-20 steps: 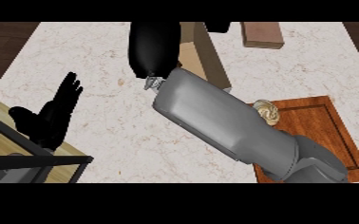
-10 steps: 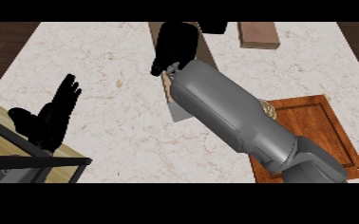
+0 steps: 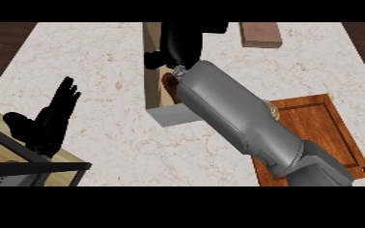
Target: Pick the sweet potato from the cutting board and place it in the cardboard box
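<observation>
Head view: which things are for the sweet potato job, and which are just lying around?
For the job: cardboard box, cutting board, right hand over the box, reddish-brown lump inside it (probably the sweet potato).
Just lying about: wooden block, pale round thing at the board's edge, wooden frame lower left, left hand resting open.

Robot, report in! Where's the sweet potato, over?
Left hand open, resting at left. Right hand over the cardboard box. Brown shape inside it, maybe the sweet potato. Forearm hides part of the cutting board.
</observation>
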